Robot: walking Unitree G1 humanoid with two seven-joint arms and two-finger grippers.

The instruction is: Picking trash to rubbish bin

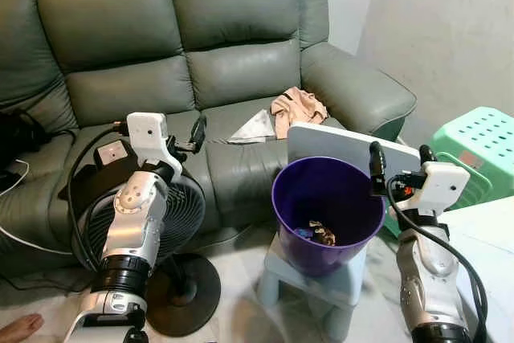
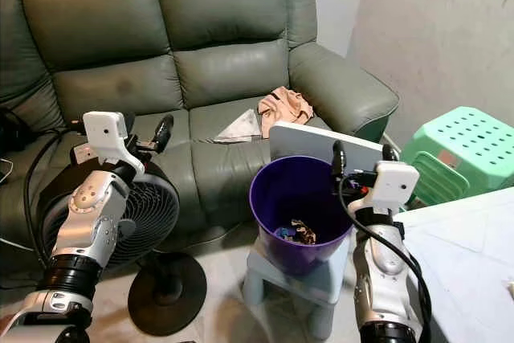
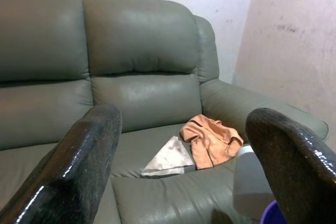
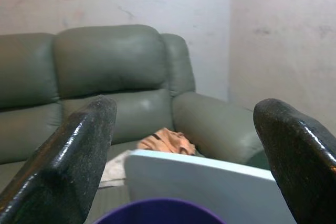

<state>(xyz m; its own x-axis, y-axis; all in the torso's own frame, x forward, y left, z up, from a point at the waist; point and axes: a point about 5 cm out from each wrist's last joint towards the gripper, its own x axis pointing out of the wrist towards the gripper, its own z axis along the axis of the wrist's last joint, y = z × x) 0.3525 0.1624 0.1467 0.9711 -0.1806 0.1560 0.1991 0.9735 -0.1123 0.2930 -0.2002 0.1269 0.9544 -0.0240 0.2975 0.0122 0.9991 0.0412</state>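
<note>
Left gripper (image 3: 181,171) raised over a black wire-grille fan (image 1: 173,214), glossy black fingers spread wide, empty. Right gripper (image 4: 184,156) likewise gaping, empty, at the rim of a round purple plastic bin (image 1: 328,214) on a pale stool (image 1: 309,283); crumpled scraps (image 1: 317,234) inside. Behind, on the green leather sofa (image 1: 144,46): grey triangular wrapper (image 1: 254,126), wrinkled peach cloth (image 1: 297,108).

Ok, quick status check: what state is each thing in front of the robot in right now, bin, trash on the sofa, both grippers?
purple bin: upright on a small stool, open top, some trash at the bottom.
grey paper: lying flat on the sofa seat, not picked up.
orange cloth: crumpled on the sofa seat beside the paper.
left gripper: open, empty, raised over the fan.
right gripper: open, empty, at the bin's rim.
fan: standing upright on the floor.
</note>
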